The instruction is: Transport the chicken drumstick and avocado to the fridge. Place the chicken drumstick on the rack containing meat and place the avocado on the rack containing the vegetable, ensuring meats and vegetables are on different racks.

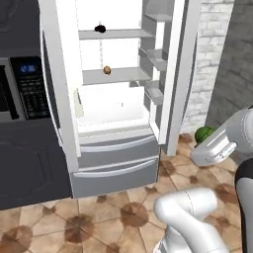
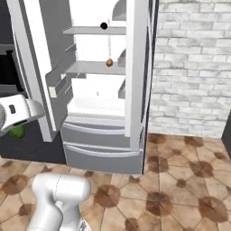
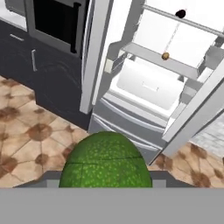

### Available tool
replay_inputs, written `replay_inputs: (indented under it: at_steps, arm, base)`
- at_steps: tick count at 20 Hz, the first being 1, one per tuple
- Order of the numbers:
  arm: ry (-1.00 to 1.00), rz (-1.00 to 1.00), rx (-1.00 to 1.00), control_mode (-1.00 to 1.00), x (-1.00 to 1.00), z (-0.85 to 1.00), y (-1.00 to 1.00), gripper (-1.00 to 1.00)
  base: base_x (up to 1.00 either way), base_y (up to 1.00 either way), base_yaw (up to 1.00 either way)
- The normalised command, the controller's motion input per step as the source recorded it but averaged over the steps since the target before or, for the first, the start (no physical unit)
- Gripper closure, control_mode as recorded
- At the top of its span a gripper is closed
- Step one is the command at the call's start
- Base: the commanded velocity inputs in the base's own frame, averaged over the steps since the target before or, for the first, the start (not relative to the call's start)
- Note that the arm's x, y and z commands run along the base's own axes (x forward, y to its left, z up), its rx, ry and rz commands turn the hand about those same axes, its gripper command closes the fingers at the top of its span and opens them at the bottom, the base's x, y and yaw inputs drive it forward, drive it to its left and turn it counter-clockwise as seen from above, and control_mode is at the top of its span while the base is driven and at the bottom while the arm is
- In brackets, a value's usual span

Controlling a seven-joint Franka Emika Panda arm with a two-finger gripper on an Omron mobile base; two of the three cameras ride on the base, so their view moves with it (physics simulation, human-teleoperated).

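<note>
Tiled kitchen floor, fridge [image 1: 118, 99] doors wide open. Gripper [image 3: 106, 183] is clamped on the avocado [image 3: 106, 161], not shelved yet. Can't spot the drumstick anywhere.

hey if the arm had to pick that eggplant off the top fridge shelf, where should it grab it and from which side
Likely across the eggplant at its middle, coming straight in through the open front of the fridge. It lies low on the upper shelf, walls beside it. Its long axis is too small to tell.

The fridge [image 1: 123, 99] stands open ahead; the eggplant [image 1: 100, 28] lies on the upper shelf [image 1: 116, 34], the meat lump [image 1: 106, 70] on the shelf [image 1: 116, 75] below it, the avocado [image 3: 106, 160] well before the fridge, above the floor
</note>
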Motion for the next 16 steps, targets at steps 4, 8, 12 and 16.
replay_inputs:
  at_steps: [4,8,12,16]
  arm:
    - [0.00,0.00,0.00,1.00,0.00,0.00,0.00,1.00]
    - [0.00,0.00,0.00,1.00,0.00,0.00,0.00,1.00]
    - [0.00,0.00,0.00,1.00,0.00,0.00,0.00,1.00]
    - [0.00,0.00,0.00,1.00,0.00,0.00,0.00,1.00]
  base:
    - [0.76,0.57,-0.15]
    - [0.44,-0.21,-0.02]
    - [0.52,-0.14,0.00]
    - [0.67,0.00,0.00]
